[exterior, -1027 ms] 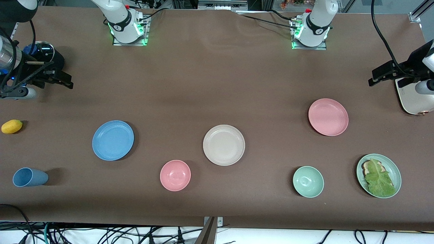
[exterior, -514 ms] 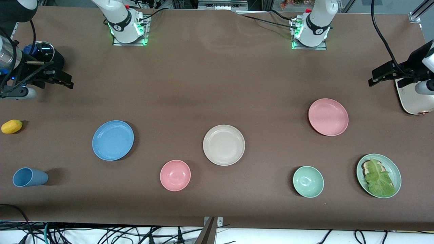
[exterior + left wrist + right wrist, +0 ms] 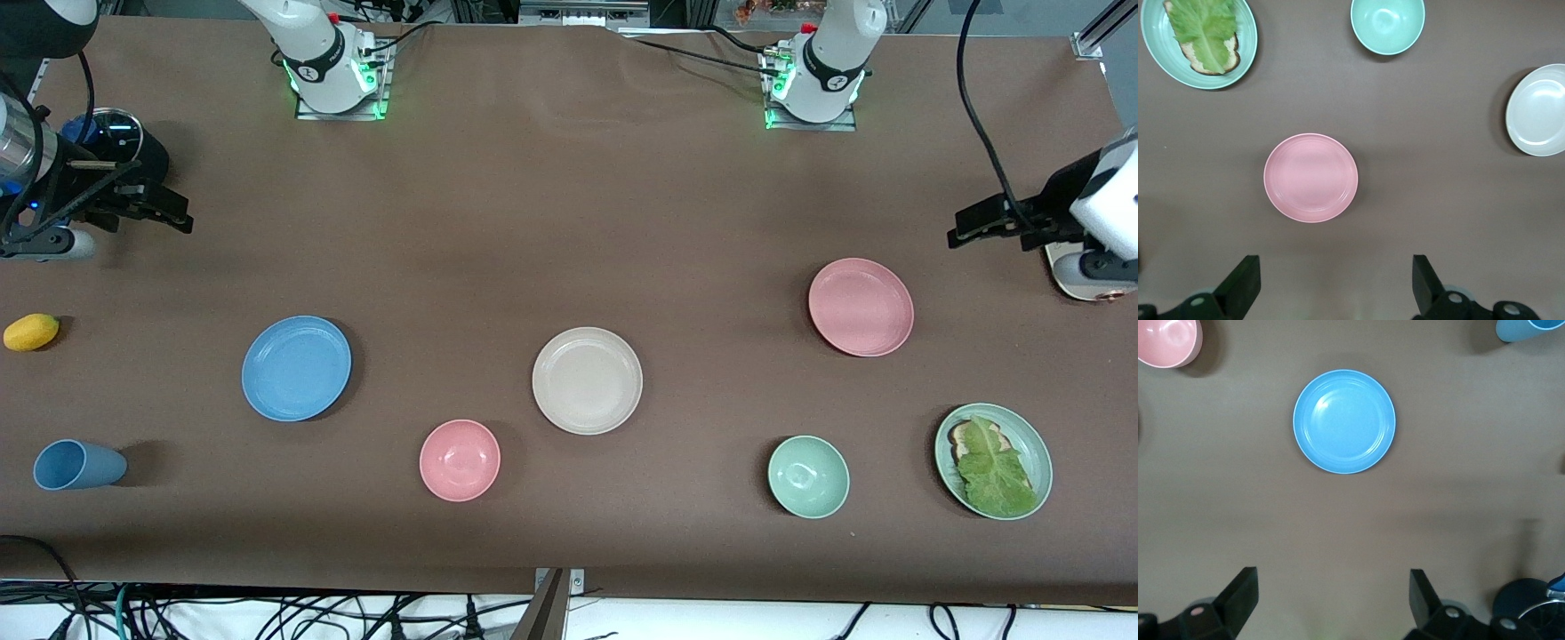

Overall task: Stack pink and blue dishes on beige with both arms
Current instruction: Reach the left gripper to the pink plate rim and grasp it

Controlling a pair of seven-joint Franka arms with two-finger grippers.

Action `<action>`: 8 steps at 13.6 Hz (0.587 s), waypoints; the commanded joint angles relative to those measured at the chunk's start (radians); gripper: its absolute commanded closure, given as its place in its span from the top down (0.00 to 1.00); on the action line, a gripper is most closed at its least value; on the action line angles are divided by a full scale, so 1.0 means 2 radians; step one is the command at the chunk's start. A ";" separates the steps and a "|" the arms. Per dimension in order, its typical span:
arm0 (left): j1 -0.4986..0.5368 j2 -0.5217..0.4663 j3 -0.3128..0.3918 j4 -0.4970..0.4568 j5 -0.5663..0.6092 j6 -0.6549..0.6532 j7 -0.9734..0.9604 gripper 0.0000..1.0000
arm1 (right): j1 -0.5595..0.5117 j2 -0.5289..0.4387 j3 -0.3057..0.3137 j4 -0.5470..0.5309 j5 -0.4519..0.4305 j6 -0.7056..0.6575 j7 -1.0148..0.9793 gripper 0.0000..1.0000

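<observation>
Beige plate (image 3: 587, 380) sits mid-table; blue plate (image 3: 296, 367) at its 9 o'clock, pink plate (image 3: 861, 307) at 2 o'clock. Left gripper (image 3: 1331, 287) and right gripper (image 3: 1331, 603) hover open, empty.

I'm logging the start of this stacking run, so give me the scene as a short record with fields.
pink plate: alone on the table, toward the left arm's end
blue plate: alone on the table, toward the right arm's end
beige plate: between them, nothing on it
left gripper: open, above bare table beside the pink plate
right gripper: open, above bare table beside the blue plate
stacking: not begun
</observation>
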 commanded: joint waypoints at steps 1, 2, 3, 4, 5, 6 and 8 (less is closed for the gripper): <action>0.001 0.047 -0.001 0.010 0.008 0.022 0.001 1.00 | -0.001 0.000 0.001 0.006 0.007 -0.001 0.005 1.00; 0.001 0.062 -0.001 0.011 0.008 0.024 0.001 1.00 | -0.001 0.000 0.001 0.006 0.007 -0.001 0.005 1.00; 0.001 0.072 -0.001 0.011 0.009 0.034 0.001 1.00 | -0.001 0.000 0.001 0.006 0.007 -0.001 0.005 1.00; 0.001 0.079 -0.001 0.011 0.009 0.046 0.000 1.00 | -0.001 0.000 0.001 0.006 0.007 -0.001 0.005 1.00; 0.000 0.086 -0.001 0.010 0.008 0.055 -0.001 1.00 | -0.001 0.000 0.001 0.006 0.007 -0.001 0.005 1.00; 0.001 0.096 -0.001 0.010 0.008 0.068 0.000 1.00 | -0.001 0.000 0.001 0.006 0.007 -0.001 0.005 1.00; -0.001 0.106 -0.002 0.010 0.008 0.090 0.000 1.00 | -0.001 0.000 0.001 0.006 0.007 -0.001 0.005 1.00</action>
